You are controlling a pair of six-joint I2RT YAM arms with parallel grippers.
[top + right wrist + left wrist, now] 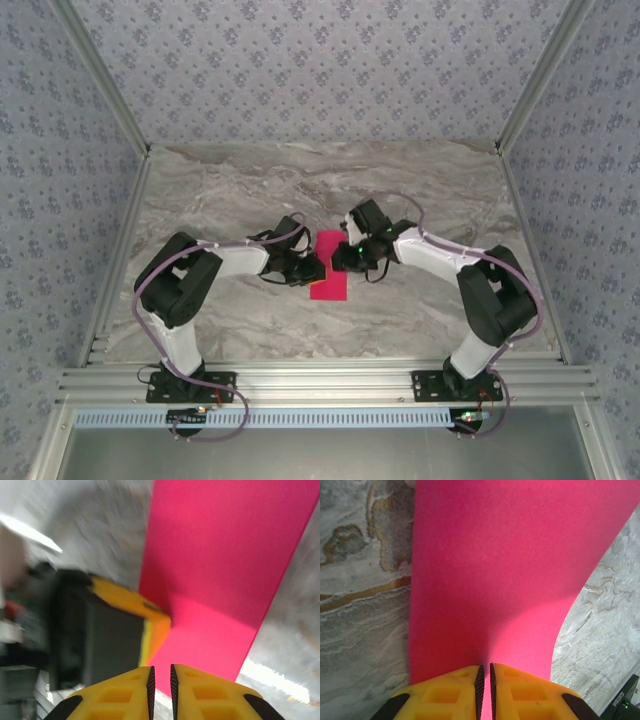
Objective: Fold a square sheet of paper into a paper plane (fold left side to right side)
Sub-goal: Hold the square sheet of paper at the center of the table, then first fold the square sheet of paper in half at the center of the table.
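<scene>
1. The sheet [329, 290] sits at the middle of the table [250, 190], its lower part reaching toward the table's near edge
2. It is plain magenta-pink with no clear crease
3. The left gripper [312, 268] hangs over the table's middle, a little to the left, and meets the sheet's left edge
4. In the left wrist view the left gripper [485, 668] is narrowed to a slit with the sheet [510, 570] under its tips; the pink runs away from the tips and its right edge bows over the marbled table [360, 620]
5. The right gripper [345, 258] hangs over the table's middle, a little to the right
6. In the right wrist view, which is blurred, the right gripper [160, 670] is also a narrow slit, with the sheet [225, 555] beyond its tips
7. There a yellow finger [120, 596] of the left gripper rests on the sheet's left edge
</scene>
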